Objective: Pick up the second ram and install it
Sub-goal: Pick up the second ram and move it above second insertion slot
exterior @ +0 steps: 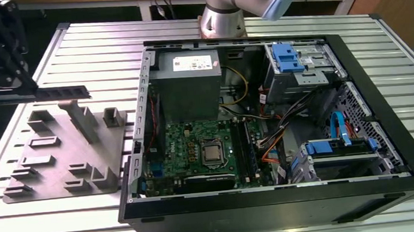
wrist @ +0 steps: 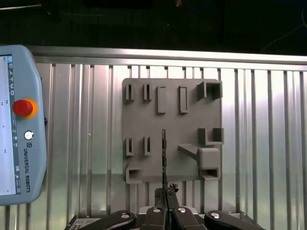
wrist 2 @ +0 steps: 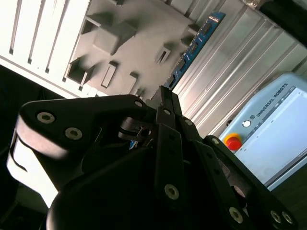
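Ribbed aluminium tabletop (exterior: 78,54) carries an open computer case (exterior: 406,151) and, toward the exterior view's left, a grey holder block (exterior: 57,159). Beyond that block the gripper (exterior: 27,94) is clamped on one end of the second ram (exterior: 61,94), holding it level in the air, well apart from the green motherboard (exterior: 191,144). In the first wrist view the stick shows edge-on over the block.

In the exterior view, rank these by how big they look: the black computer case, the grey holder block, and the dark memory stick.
Largest: open black metal computer case.
Next: flat grey plastic holder block.
Smallest: slim dark memory stick. It is held above the table, so possibly nearer the camera, yet clearly smallest.
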